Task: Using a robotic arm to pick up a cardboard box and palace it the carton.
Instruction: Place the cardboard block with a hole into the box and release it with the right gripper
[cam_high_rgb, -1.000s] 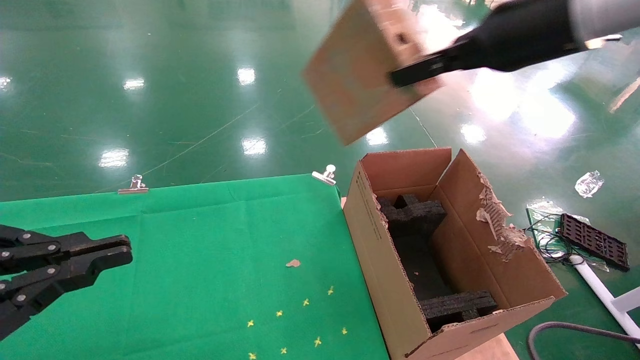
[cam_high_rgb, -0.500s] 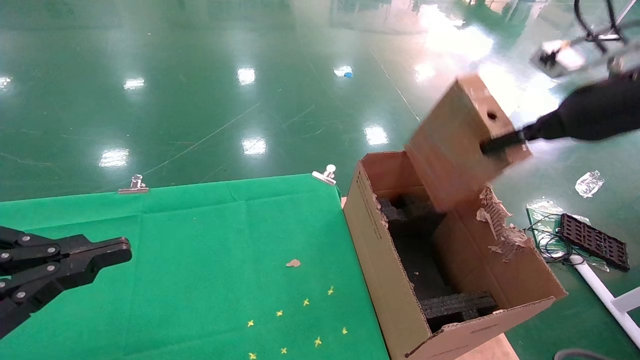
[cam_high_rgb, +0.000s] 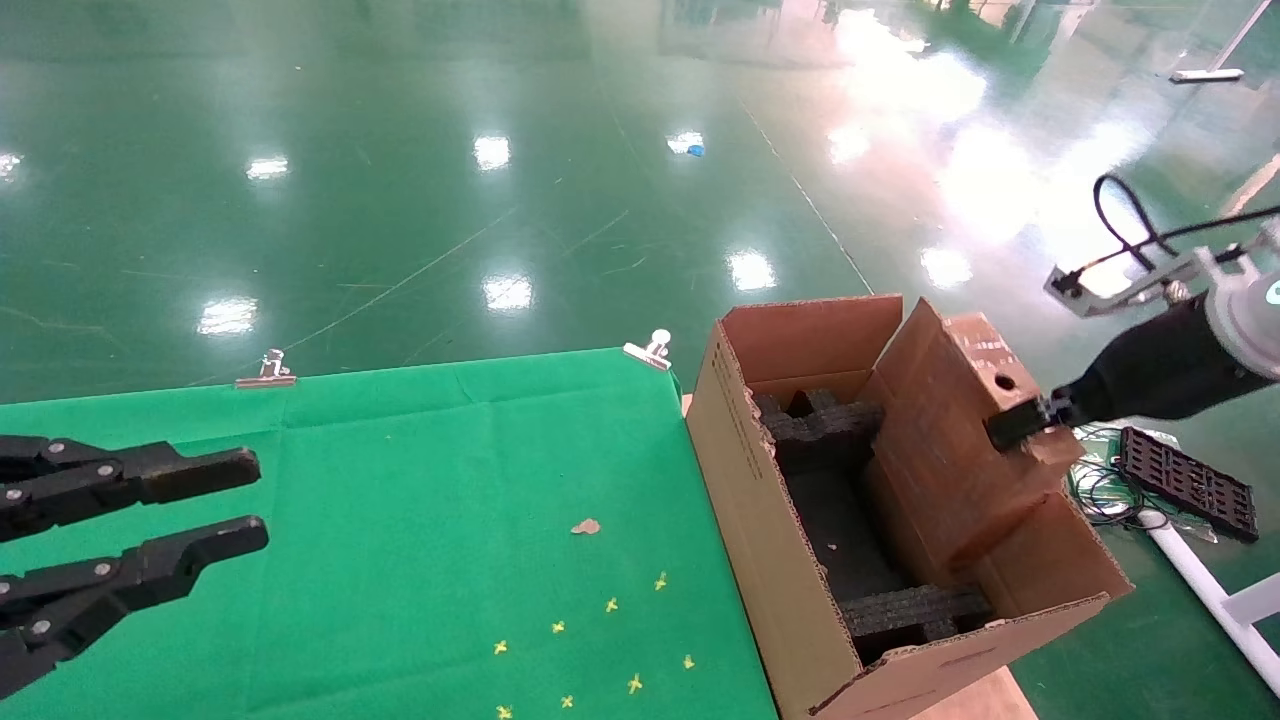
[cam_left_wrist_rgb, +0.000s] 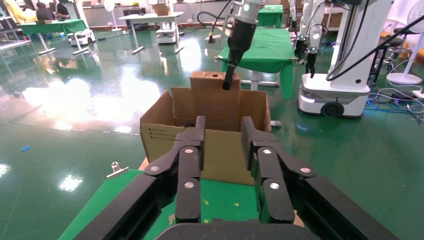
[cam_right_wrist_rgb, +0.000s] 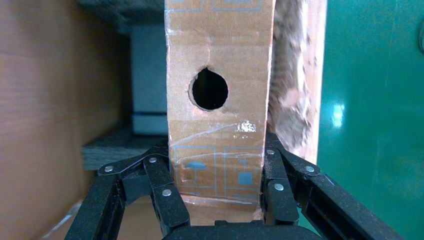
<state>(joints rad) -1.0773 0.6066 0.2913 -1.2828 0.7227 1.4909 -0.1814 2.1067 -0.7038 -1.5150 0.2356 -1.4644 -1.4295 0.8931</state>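
**Q:** Cardboard box (cam_high_rgb: 945, 440) — where is it at this moment, and why is it held that way?

**A:** It hangs part-way into the carton (cam_high_rgb: 790, 540), against the far wall by the torn flap, with its lower end below the rim and its top above it. The right tool (cam_high_rgb: 1015, 425) is clamped on the narrow upper end, one finger on each broad face; the right wrist view shows the pads (cam_right_wrist_rgb: 170, 200) pressed flat just under the round hole (cam_right_wrist_rgb: 210, 89). Gripping the top end leaves the whole lower body free to go down between the walls with the tool outside.

**Q:** Why along that wall and not the middle?

**A:** My reading is that the black foam inserts (cam_high_rgb: 820, 425) take up the ends of the carton, so the box has to slide into the gap they leave. It leans a little, so a corner could catch on foam or on the ragged flap.

**Q:** And the other arm?

**A:** The left tool (cam_high_rgb: 215, 505) hovers over the green tabletop (cam_high_rgb: 450, 480), well apart from the carton, fingers spread and holding nothing. It seems parked clear of the carton.

**Q:** How far along is the job?

**A:** Nearly there, I would say. The box is not yet seated and the grip is not yet let go; it looks to need more lowering before letting go.
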